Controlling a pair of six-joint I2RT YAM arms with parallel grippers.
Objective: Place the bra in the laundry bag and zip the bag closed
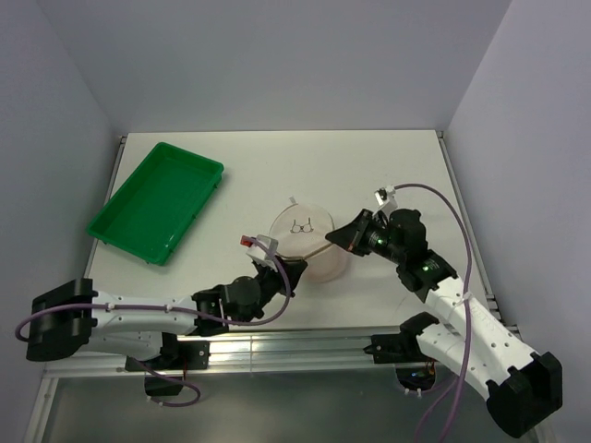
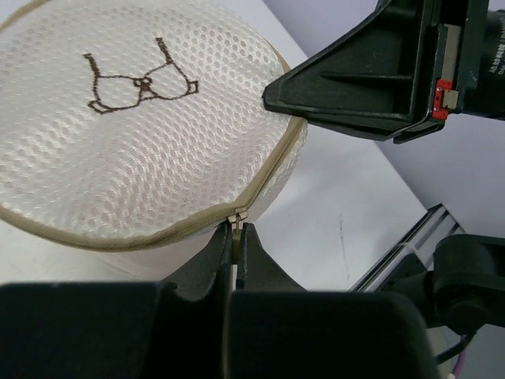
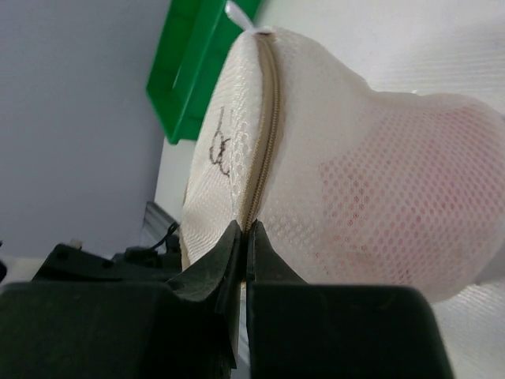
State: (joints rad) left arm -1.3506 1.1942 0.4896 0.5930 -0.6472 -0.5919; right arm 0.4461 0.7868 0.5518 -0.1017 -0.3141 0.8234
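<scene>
Table [image 1: 388, 175] first: white, with the green tray [image 1: 157, 201] well apart at the far left, out of your way. Between your two arms sits the laundry bag [image 1: 300, 235], a round mesh pouch with its printed face up. The bra [image 3: 379, 205] is already inside, showing pink through the mesh. Your right gripper [image 3: 246, 237] is clenched on the bag's zip seam at the rim. Your left gripper [image 2: 238, 237] is pinched tight on the zipper pull [image 2: 239, 217] at the near edge. How much zip remains open you cannot tell from these views. In my judgement, the thin pull could slip out if you tug off the line of the seam. The soft bag could drag along if the right grip gives, and mesh or bra fabric could jam in the slider.
</scene>
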